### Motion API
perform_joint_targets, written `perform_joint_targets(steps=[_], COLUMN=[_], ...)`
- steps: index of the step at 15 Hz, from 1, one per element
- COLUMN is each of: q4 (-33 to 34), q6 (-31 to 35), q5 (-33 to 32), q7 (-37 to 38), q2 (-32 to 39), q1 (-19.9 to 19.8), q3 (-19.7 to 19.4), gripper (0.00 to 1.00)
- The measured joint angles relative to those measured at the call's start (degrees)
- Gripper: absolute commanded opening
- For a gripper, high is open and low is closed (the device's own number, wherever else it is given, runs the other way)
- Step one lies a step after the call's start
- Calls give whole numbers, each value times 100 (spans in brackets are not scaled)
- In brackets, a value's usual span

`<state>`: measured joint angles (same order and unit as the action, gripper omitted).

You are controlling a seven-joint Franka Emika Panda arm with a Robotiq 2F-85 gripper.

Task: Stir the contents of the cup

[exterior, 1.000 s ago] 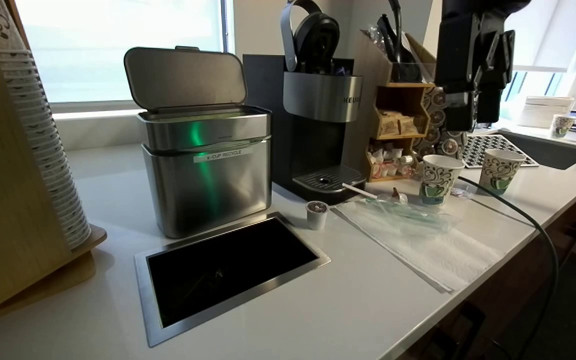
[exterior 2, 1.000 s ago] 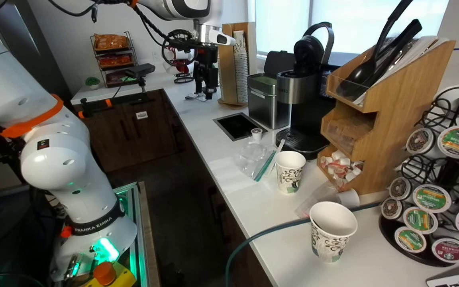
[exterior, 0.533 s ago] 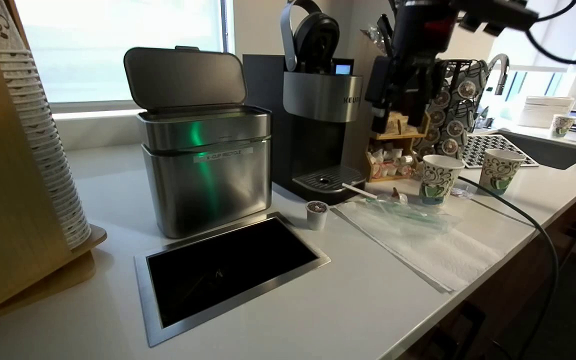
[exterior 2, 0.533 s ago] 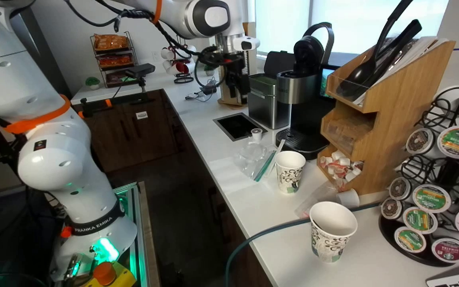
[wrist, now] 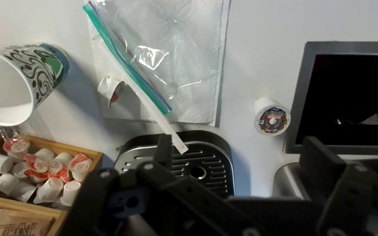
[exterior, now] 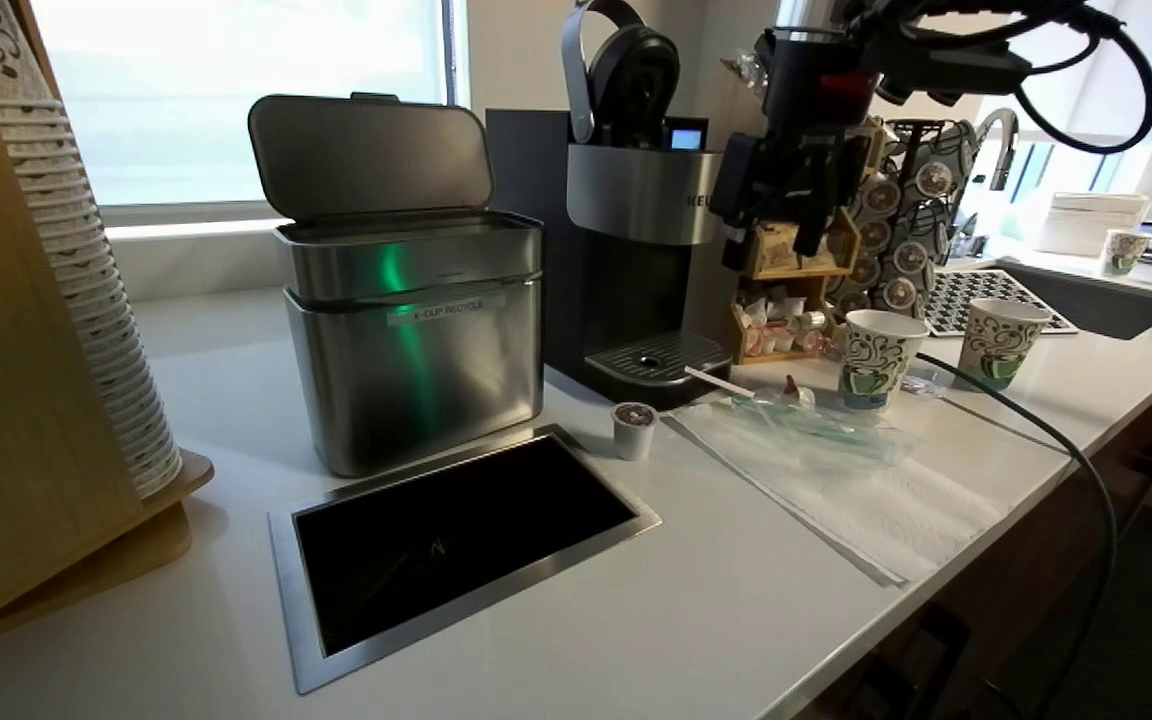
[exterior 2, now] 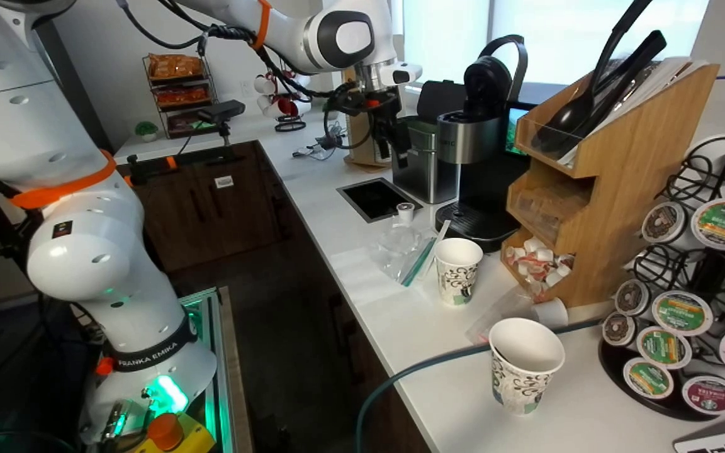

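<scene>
The pincer [wrist: 240, 146] is spread wide, nothing held; the stick [wrist: 161, 122] is presumably sought for stirring, and must next be gripped.

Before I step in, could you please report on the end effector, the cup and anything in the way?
End effector open, nothing held. Cup beside the bag upright, untouched. Coffee machine close by, may crowd the descent.
</scene>
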<state>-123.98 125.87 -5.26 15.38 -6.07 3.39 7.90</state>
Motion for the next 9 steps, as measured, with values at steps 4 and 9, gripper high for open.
perform_joint_targets(steps=[4, 9], q4=[-73, 10], q6=[294, 518], q5=[-1240, -3056], q7=[764, 2210], q2=[214, 1074], q1=[-22, 63], q3=[1, -6], gripper=[100, 100])
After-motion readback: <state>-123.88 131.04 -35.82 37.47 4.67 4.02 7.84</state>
